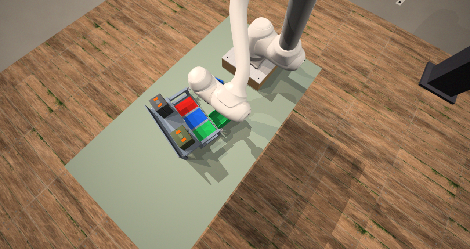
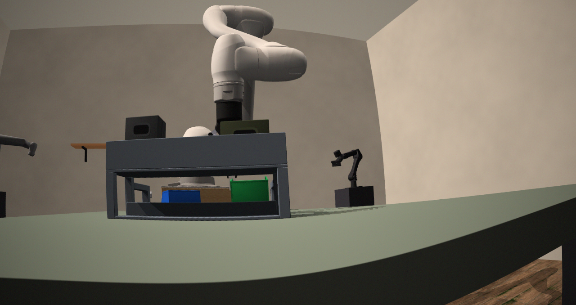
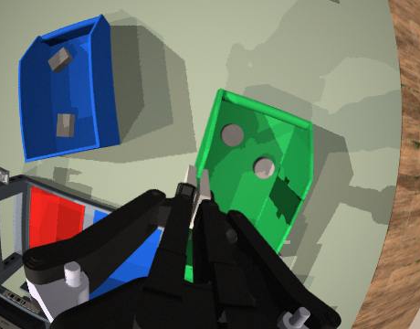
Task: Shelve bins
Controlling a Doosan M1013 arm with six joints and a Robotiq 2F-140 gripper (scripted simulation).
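My gripper (image 3: 194, 180) (image 2: 231, 177) is shut on the side wall of the green bin (image 3: 251, 201) (image 1: 216, 118) (image 2: 249, 191). Round grey parts lie in that bin. It hangs close beside the shelf (image 1: 166, 122) (image 2: 193, 154); its underside is hidden. The blue bin (image 3: 73, 100) (image 2: 181, 196) stands on the table with two blocky grey parts, mostly hidden by the arm in the top view. The shelf's lower level bears a red mark (image 1: 186, 105) (image 3: 55, 219), a blue mark (image 1: 196, 118) (image 3: 137, 265) and a green mark (image 1: 204, 130), with no bin on them. No red bin shows.
A dark box (image 1: 161, 106) (image 2: 145, 127) and an olive box (image 1: 182, 137) (image 2: 244, 127) stand on the upper board. Shelf posts (image 2: 282, 192) flank the lower level. The arm's wooden base block (image 1: 230, 60) stands behind the bins. The table edge runs along the right in the wrist view.
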